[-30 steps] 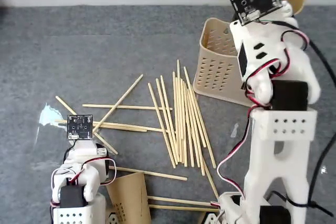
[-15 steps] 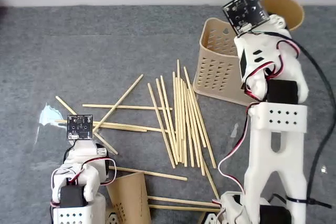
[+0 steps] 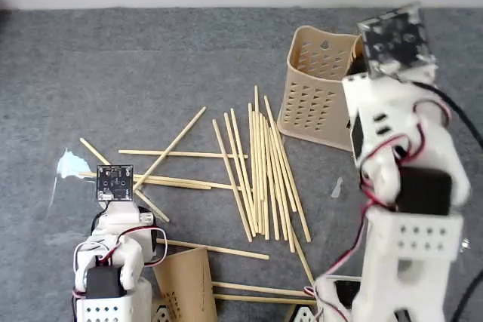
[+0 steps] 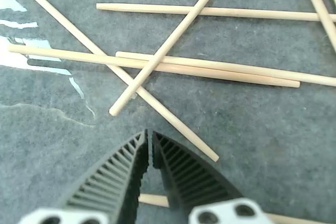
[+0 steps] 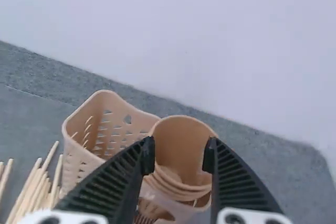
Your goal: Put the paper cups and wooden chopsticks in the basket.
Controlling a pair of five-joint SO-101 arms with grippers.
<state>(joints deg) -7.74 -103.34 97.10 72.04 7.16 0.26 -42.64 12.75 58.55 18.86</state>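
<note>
— What do we have at the far left of the bench [image 3: 151,65]?

— A shiny pale patch [image 3: 72,164] on the grey surface, and just beside it our left arm [image 3: 113,262] at the near edge. The left claw [image 4: 149,142] hangs low over the bench with its jaws drawn together to a thin slit, and we see nothing between them.

— And the task's things near it?

— A few loose wooden chopsticks [image 4: 173,30] lie crossed on the bench just ahead of that claw, apart from it. Beside the left arm's base the lying paper cup [image 3: 185,284] rests on its side on the bench.

— Moving on towards the middle?

— We find most of the chopsticks there, a loose bundle [image 3: 260,171] lying roughly parallel, pointing from the near edge towards the basket [image 3: 317,88]. None is in the basket.

— And on the right?

— The basket stands upright on the bench, with our right arm [image 3: 407,186] raised beside and above it. The right claw [image 5: 178,153] is part open, pointing towards the standing paper cup [image 5: 181,135] and not yet gripping it. The cup sits close by the basket's rim [image 5: 100,129]. We cannot tell whether they touch.
</note>
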